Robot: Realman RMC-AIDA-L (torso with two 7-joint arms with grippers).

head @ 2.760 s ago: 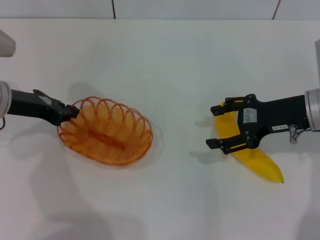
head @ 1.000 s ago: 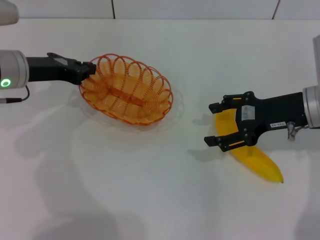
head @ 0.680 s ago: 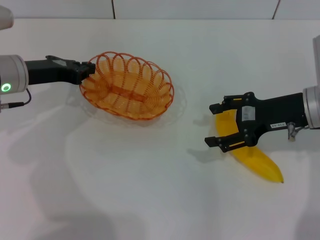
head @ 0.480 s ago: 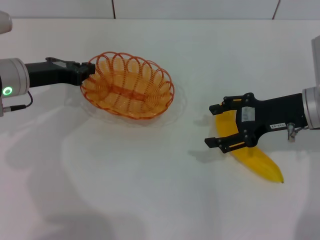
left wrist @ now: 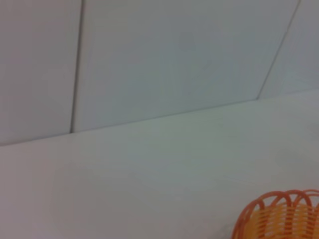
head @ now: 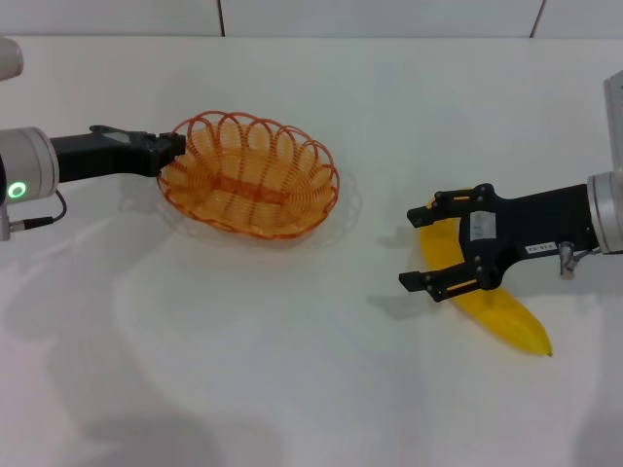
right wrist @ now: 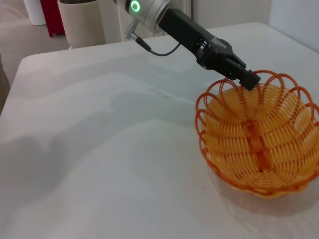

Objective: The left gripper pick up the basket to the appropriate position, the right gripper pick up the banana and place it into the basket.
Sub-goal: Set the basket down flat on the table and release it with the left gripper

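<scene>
The orange wire basket [head: 249, 181] is at the table's left middle, level, with a faint shadow under it as if held just off the surface. My left gripper [head: 176, 148] is shut on the basket's left rim. The right wrist view shows that pinch, with the left gripper [right wrist: 245, 77] on the basket [right wrist: 255, 139]. In the left wrist view only a piece of the basket [left wrist: 282, 217] shows. The yellow banana [head: 502, 315] lies on the table at the right. My right gripper [head: 413, 247] hovers open over the banana's upper end, its fingers crossing above it.
The white table [head: 292, 379] stretches between basket and banana with nothing on it. A tiled wall runs along the far edge. In the right wrist view, a beige bin [right wrist: 79, 20] and a red object stand beyond the table.
My left gripper has lifted the basket away from the near left toward the table's back and right, then levelled it and eased it slightly lower. The right gripper and banana have stayed put.
</scene>
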